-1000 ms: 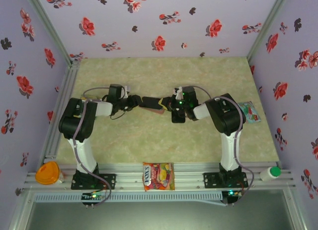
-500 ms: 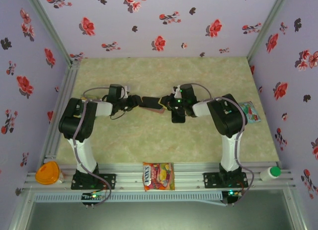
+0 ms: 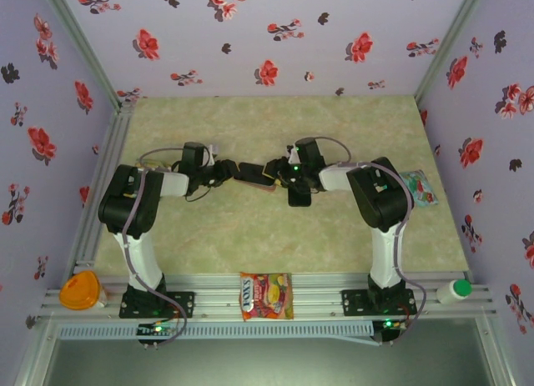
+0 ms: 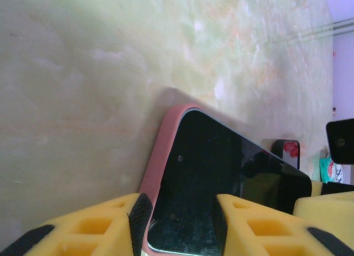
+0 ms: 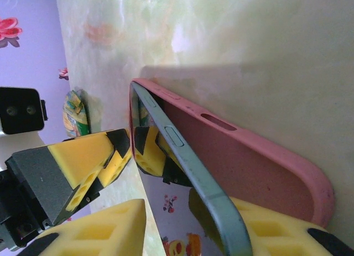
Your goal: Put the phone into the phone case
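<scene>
At table [image 3: 250,236] centre, L pincer [image 4: 180,207] part open at phone case [image 4: 159,152] w/ phone [image 4: 221,178]; R pincer [image 5: 182,225] grip unclear.

Black phone [image 4: 221,189], half seated in pink phone case [image 4: 157,167]

Near the table [image 3: 225,236] middle, long axis from 10 to 4 o'clock in the top view; glossy screen up, grey-blue button side tilted clear of one case rim, opposite side tucked in.
</scene>
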Controlling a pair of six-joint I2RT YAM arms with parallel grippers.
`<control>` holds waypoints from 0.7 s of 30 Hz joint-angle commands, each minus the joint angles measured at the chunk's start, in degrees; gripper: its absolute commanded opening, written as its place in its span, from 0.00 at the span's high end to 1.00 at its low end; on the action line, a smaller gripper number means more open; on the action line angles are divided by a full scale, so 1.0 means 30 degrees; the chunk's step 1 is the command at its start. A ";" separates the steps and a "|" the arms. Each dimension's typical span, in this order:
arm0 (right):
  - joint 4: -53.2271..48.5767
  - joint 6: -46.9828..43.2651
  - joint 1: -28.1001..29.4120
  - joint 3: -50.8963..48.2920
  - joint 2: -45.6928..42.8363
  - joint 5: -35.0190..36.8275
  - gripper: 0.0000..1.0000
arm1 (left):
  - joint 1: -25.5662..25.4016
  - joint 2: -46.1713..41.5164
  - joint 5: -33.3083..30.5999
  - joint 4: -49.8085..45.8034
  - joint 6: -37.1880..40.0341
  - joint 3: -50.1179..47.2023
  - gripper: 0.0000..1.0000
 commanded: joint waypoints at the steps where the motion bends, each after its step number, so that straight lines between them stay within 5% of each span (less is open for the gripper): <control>1: -0.2131 -0.1161 0.0434 0.0810 -0.0257 0.0548 0.56 | -0.0598 -0.0247 0.1365 -0.0357 -0.0464 -0.0468 0.59; 21: -1.4140 -0.4565 0.1040 0.7074 0.0917 0.3510 0.47 | -0.0614 0.0023 0.1453 0.2565 -0.1538 -0.1420 0.59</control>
